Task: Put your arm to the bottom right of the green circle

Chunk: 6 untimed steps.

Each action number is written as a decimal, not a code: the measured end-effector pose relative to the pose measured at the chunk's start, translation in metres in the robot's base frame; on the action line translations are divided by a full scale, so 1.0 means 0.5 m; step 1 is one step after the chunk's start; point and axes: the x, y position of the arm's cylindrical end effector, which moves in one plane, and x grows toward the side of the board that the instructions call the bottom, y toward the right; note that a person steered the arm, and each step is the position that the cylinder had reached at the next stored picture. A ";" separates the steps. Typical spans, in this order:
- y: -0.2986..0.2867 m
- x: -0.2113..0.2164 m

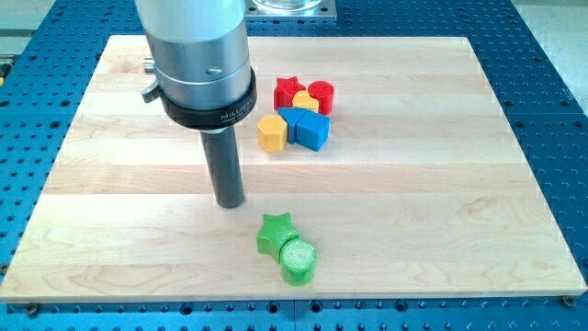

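The green circle [298, 260] lies near the view's bottom, middle of the wooden board [441, 184]. A green star [275, 232] touches it at its upper left. My tip [230, 203] rests on the board up and to the left of the green star, a short gap away, and further up-left of the green circle. The dark rod rises from the tip into the wide grey arm body at the view's top.
A cluster sits at the upper middle: a red star [289, 90], a red cylinder [321, 95], a yellow piece [306, 102] between them, a yellow hexagon block [272, 132], and a blue block [310, 130] with a blue triangle-like piece [291, 116].
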 end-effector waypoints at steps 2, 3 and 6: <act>0.143 0.036; 0.230 0.106; 0.322 0.218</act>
